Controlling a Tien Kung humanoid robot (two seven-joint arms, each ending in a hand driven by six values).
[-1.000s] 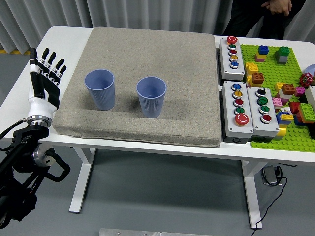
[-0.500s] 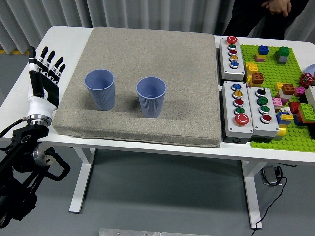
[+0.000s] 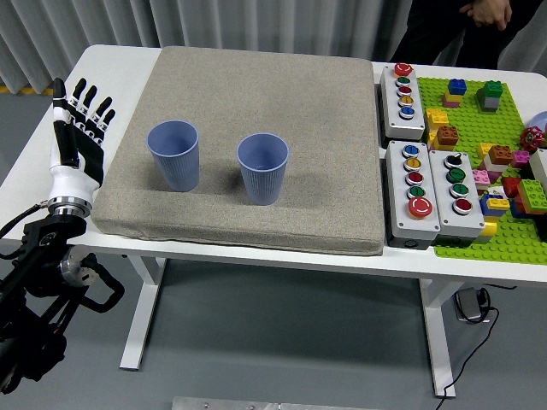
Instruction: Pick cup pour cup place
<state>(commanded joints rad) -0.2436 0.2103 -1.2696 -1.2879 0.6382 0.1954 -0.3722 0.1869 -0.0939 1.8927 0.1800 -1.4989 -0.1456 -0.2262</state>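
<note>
While the left hand (image 3: 77,128) stood upright at the table's left edge, its fingers (image 3: 85,104) were spread and straight, holding nothing, just beside the grey mat (image 3: 256,85) and apart from both cups. Two blue ribbed cups stood upright on that mat, well apart from each other: the left cup (image 3: 173,155) nearer the hand, the right cup (image 3: 263,167) toward the mat's middle. Both mouths faced up; their interiors looked blue and shadowed, and whether either held anything could not be told. On the white table (image 3: 111,64) to the right sat button boxes (image 3: 425,192) and a green baseplate (image 3: 479,128) carrying coloured bricks. A person (image 3: 461,26) in dark clothing stood at the far side.
</note>
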